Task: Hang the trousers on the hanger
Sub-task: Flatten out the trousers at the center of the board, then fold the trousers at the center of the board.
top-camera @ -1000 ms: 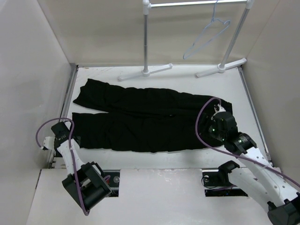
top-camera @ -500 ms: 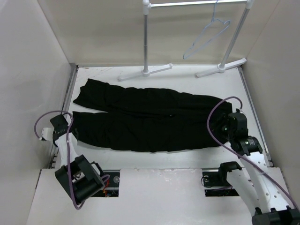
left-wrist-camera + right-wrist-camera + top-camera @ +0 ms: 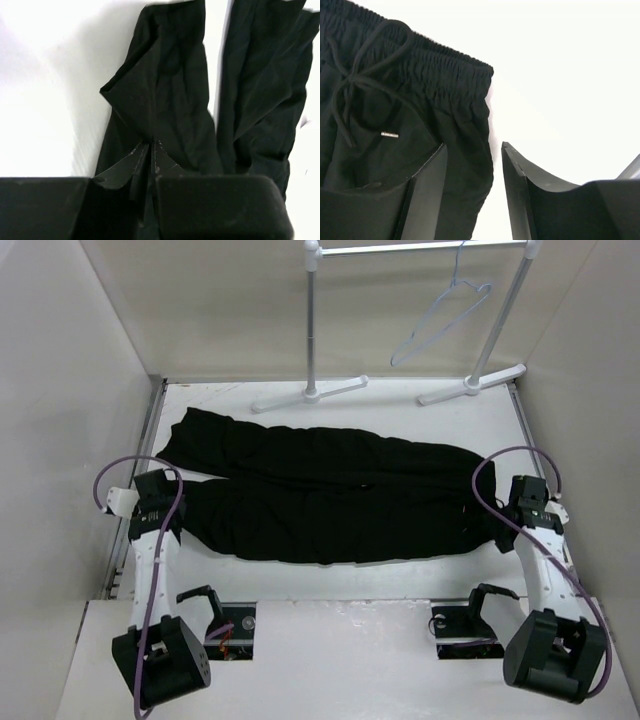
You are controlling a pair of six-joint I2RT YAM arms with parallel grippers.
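hardly begun: trousers (image 3: 320,505) flat on the bench (image 3: 400,410), hanger (image 3: 440,325) bare, left end effector (image 3: 151,150) pinching a cuff, right end effector (image 3: 474,147) wide at the waistband.

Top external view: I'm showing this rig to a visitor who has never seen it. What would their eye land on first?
The black trousers spread flat across the white table, waistband to the right, dominate the scene. An arm sits at each end: the left gripper pinched on a leg cuff, the right gripper open at the waistband edge. Behind, the pale hanger hangs bare on the white rail stand.
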